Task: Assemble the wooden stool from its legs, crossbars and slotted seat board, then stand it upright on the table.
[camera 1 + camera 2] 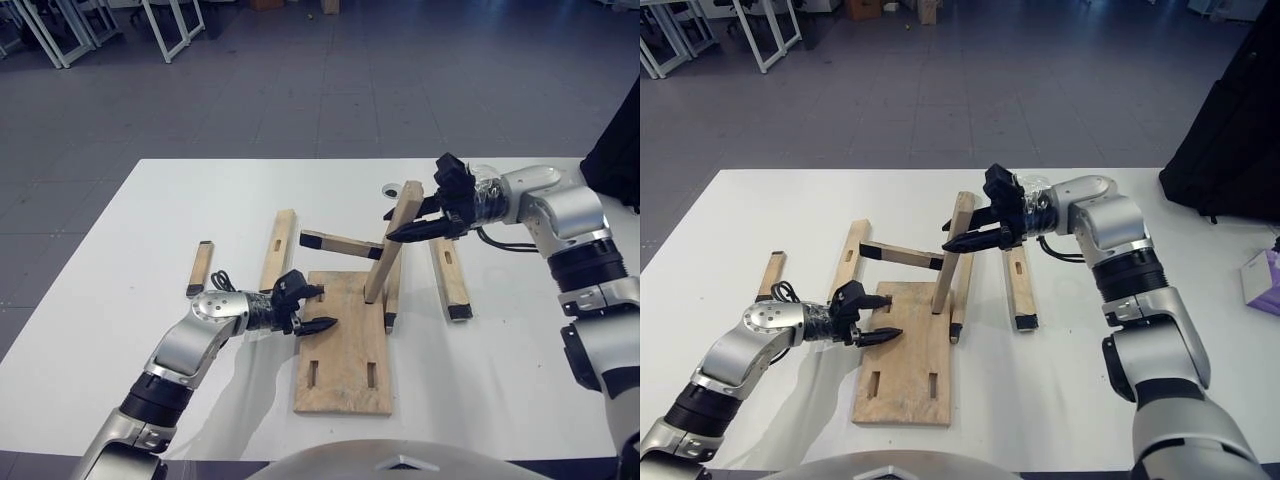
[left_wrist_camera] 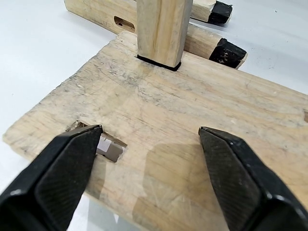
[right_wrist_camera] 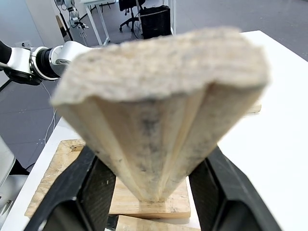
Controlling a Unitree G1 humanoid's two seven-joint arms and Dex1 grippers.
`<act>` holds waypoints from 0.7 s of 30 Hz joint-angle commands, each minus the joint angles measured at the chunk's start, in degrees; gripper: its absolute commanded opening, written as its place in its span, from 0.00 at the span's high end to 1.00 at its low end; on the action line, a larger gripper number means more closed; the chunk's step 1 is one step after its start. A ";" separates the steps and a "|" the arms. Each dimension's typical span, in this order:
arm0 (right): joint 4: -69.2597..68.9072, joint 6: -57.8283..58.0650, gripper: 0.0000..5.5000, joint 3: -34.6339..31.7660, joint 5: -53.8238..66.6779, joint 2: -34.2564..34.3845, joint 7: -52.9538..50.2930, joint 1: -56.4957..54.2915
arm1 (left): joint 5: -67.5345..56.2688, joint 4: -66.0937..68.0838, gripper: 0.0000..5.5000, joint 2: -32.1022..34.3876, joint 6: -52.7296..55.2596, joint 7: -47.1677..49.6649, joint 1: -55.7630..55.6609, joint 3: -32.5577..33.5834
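The slotted seat board lies flat on the white table. One wooden leg stands tilted in a far slot of the board, and my right gripper is shut on its upper part; the right wrist view has the leg's top end between the two fingers. A crossbar with a black end juts left from that leg. My left gripper is open at the board's left edge, its fingers astride a slot, holding nothing.
Loose parts lie around the board: a long leg to the left, a short piece further left, a leg to the right, and another beside the standing one. A black bag stands off the table's right.
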 commanded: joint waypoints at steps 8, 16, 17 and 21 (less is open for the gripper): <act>-0.36 2.82 0.33 -4.55 -3.77 4.49 -10.35 2.23 | 2.39 2.91 0.32 -1.04 0.92 1.44 1.41 -2.52; -12.93 8.27 0.33 -19.26 6.03 4.70 -19.49 4.78 | 2.57 3.04 0.32 -0.64 0.49 1.49 1.58 -2.23; -14.85 8.93 0.33 -20.30 7.21 4.85 -20.44 5.00 | 2.61 3.07 0.32 -0.62 0.46 1.53 1.65 -2.22; -18.89 9.53 0.33 -25.09 10.52 8.41 -29.55 2.73 | 2.81 3.03 0.32 -0.42 0.48 1.48 1.71 -2.38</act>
